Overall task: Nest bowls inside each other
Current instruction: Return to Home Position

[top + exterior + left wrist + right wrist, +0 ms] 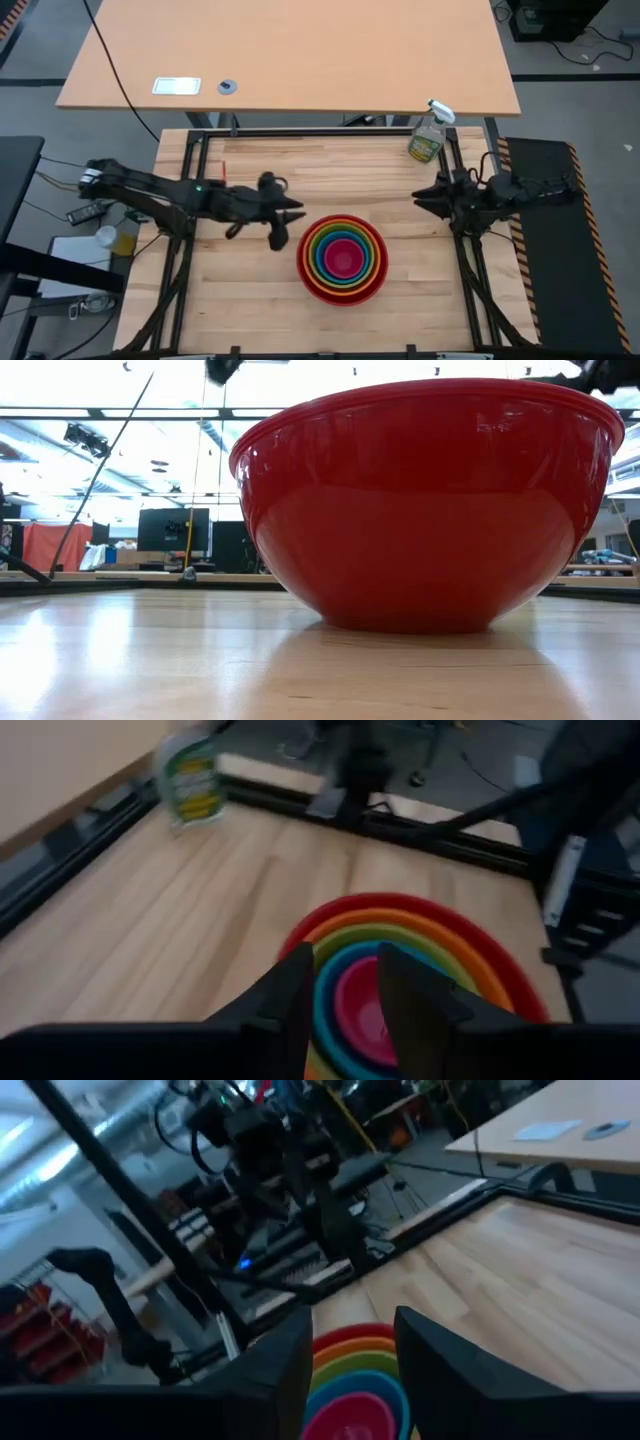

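Note:
The bowls (342, 258) stand nested in one stack at the middle of the table: red outermost, then orange, olive-green and blue, with pink (343, 258) innermost. The red bowl (430, 510) rests on its base on the wood. My left gripper (290, 225) hangs mostly closed above the table, just left of the stack, with nothing between its fingers (345, 970). My right gripper (418, 196) is open and empty near the table's right edge, pointing level toward the stack (350, 1370).
A clear spray bottle (430, 135) stands at the table's far right corner and also shows in the left wrist view (190, 780). Black frame rails (470, 270) run along the table's sides. A tan desk (290, 50) lies beyond the far edge.

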Robot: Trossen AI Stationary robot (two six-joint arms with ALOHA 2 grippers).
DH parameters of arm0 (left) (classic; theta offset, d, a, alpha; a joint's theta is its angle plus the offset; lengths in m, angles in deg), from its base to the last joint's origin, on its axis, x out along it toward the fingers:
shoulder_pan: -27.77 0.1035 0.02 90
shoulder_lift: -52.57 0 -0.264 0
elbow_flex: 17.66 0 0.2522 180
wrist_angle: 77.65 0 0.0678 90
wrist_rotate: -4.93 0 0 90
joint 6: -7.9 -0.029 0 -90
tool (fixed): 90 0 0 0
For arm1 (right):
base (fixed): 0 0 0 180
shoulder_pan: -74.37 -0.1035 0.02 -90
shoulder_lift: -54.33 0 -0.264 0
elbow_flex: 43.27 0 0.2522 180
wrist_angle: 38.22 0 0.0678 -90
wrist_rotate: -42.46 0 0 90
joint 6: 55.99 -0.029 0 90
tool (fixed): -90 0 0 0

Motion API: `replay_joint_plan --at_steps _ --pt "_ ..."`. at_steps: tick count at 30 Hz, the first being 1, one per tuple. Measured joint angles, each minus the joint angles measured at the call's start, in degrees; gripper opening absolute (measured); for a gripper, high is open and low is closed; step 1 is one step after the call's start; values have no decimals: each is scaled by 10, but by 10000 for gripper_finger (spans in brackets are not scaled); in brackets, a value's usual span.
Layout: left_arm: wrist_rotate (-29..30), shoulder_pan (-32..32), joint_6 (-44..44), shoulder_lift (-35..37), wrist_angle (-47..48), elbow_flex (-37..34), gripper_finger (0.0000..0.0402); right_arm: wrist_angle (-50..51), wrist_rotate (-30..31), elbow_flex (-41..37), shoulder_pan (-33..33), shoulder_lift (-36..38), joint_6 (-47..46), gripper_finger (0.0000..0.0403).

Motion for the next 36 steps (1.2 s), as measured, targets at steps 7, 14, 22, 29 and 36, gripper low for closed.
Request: replay_joint_plan --at_steps 7,14,22,29,36 --pt "19 31 72 149 -87 -168 115 16 -13 -51 37 112 -32 135" --pt "43 47 143 305 -157 -333 115 47 -3 -61 49 141 -45 129" --pt "80 49 203 472 -191 -477 114 49 15 -68 54 142 -65 129" --pt "104 49 229 575 -191 -552 114 -3 17 -119 53 142 -109 129" --pt "110 49 239 645 -181 -589 114 -100 23 -195 53 142 -151 129"
